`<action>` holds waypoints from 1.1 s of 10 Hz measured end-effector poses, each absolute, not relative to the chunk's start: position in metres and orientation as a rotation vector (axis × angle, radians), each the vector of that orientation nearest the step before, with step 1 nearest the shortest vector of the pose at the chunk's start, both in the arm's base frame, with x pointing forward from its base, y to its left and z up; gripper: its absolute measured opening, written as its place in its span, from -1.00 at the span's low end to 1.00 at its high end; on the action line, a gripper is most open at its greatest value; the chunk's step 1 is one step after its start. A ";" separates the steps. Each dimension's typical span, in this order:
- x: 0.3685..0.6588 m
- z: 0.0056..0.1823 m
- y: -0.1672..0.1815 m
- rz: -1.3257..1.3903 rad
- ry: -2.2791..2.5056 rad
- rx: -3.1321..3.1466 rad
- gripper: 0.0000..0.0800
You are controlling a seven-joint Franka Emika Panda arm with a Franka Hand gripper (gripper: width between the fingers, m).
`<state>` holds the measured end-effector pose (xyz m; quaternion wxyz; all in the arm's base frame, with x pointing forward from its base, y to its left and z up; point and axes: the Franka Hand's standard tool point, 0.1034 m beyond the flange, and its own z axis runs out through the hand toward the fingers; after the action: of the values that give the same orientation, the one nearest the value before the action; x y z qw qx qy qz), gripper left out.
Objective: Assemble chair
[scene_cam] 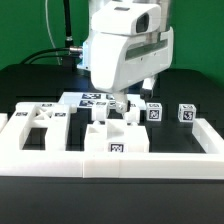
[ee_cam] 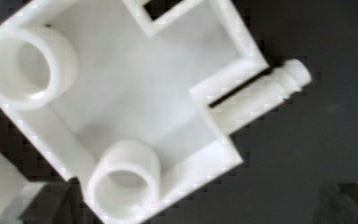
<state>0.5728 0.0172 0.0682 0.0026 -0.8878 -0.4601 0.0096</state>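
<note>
Black surface [scene_cam: 200, 85] fronted by a long low white border wall [scene_cam: 40, 160]. At the exterior view's left lies a glossy white slotted chair block [scene_cam: 35, 120]. In the middle a blocky white tagged chair piece [scene_cam: 117, 138] sits beneath the end effector [scene_cam: 124, 104], which is spread wide and holds nothing. To the right stand small tagged white cubes [scene_cam: 155, 112]. The wrist view shows a flat white chair panel [ee_cam: 140, 90] with round sockets and a ribbed peg [ee_cam: 265, 88].
</note>
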 end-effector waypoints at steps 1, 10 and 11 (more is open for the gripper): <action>0.576 0.070 0.017 0.029 -1.431 -2.791 0.62; 0.584 0.055 0.024 0.008 -0.565 -3.069 0.62; 0.584 0.055 0.024 0.009 -0.491 -3.078 0.62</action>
<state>0.5841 0.0244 0.0548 0.0121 -0.9874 -0.1576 0.0030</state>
